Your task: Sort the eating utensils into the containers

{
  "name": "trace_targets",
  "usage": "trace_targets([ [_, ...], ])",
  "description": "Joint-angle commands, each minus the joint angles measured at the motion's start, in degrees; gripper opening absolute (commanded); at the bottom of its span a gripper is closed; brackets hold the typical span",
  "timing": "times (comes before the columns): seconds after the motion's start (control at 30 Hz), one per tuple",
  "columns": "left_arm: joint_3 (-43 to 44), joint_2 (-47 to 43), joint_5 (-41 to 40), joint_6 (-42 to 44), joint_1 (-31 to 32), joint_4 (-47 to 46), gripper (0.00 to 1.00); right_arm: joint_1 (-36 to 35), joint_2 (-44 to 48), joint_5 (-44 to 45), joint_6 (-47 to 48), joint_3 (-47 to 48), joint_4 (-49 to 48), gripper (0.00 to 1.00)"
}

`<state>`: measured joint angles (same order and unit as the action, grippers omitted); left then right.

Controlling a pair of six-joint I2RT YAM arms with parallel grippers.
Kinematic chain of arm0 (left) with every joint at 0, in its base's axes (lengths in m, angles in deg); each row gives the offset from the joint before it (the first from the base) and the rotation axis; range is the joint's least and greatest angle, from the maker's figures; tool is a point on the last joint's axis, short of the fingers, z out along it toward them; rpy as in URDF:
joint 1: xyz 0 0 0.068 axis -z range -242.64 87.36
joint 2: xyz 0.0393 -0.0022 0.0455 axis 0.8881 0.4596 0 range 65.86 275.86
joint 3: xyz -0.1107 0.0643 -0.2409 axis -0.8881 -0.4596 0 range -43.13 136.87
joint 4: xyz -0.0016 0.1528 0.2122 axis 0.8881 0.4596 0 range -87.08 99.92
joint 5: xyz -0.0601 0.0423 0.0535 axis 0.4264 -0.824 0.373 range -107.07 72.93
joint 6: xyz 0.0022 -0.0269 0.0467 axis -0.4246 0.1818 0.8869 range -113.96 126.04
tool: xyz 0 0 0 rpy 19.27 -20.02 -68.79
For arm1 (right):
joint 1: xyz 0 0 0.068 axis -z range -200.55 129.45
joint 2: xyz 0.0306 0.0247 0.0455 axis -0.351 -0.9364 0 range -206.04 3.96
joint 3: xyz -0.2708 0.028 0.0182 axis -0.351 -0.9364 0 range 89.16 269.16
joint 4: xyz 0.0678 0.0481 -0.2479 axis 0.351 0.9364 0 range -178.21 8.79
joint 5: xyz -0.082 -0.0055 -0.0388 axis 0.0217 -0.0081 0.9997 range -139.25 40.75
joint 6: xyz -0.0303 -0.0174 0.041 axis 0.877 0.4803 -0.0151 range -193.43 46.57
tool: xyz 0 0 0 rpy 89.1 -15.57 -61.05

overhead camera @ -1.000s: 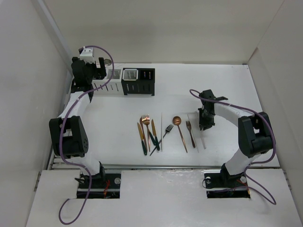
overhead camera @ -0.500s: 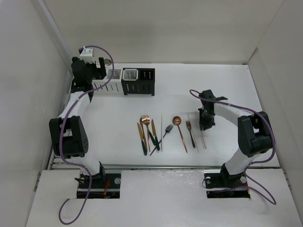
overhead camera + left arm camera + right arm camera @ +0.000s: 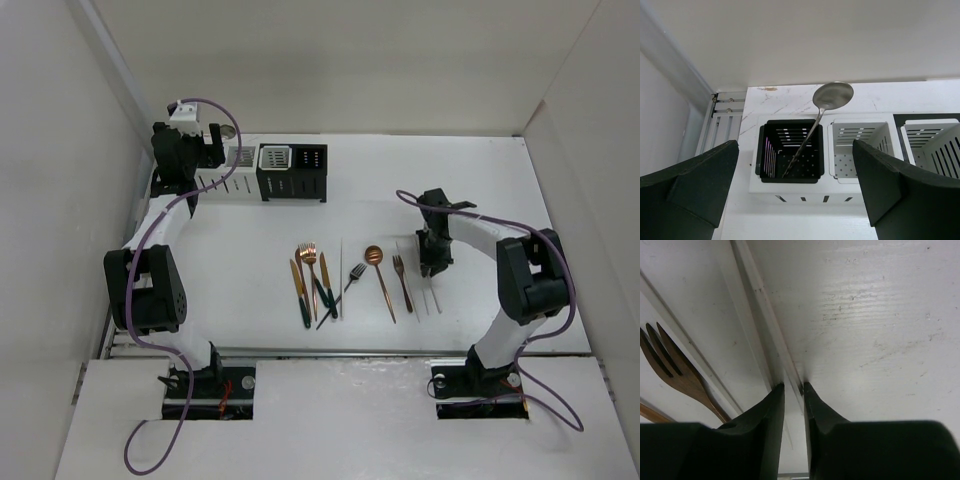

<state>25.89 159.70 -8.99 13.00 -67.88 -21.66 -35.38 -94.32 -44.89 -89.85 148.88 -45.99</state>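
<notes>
right gripper [image 3: 793, 386]: jaws narrow astride the white stick [image 3: 760, 292] that lay rightmost on the table [image 3: 250, 260] (grip unclear), wanted a square pinch before lifting; left gripper [image 3: 795, 170] gaped wide over far-left containers [image 3: 790, 121].

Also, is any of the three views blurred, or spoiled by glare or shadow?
Top external: even soft light, sharp, hardly any shadow under the utensils. Left wrist: the near fingers are dark and soft, the silver spoon in the black caddy is sharp, no glare. Right wrist: the fingers are dark and blurred, the white stick and the copper fork are clearer.
</notes>
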Motion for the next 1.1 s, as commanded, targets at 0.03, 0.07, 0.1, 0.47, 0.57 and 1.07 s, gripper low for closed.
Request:
trace_targets([
  [0.03, -0.19, -2.08, -0.17, 0.42, 0.05, -2.76, 0.96, -0.81, -4.11, -1.02, 1.22, -0.05, -0.82, 0.17],
  [0.07, -0.19, -2.08, -0.17, 0.42, 0.05, -2.76, 0.96, -0.81, -4.63, -1.02, 1.83, 0.48, -0.21, 0.09],
  [0.1, -0.19, -2.08, -0.17, 0.42, 0.05, -2.76, 0.96, -0.29, -4.64, -1.54, 1.84, 0.48, -0.21, 0.00],
  [0.47, 2.00, -2.61, 7.55, 2.96, 0.05, 2.85, 0.92, 0.86, 4.75, 6.00, 4.82, 7.85, 0.41, 0.00],
  [0.57, 5.33, -2.61, 13.62, 6.03, 1.54, 9.77, 0.88, 0.86, 8.00, 8.99, 6.92, 14.26, 0.94, 0.00],
  [1.07, 19.58, -1.04, 44.83, 10.36, 18.05, 34.95, 0.94, -11.00, 9.17, -13.84, 7.29, 28.34, -30.86, 0.00],
])
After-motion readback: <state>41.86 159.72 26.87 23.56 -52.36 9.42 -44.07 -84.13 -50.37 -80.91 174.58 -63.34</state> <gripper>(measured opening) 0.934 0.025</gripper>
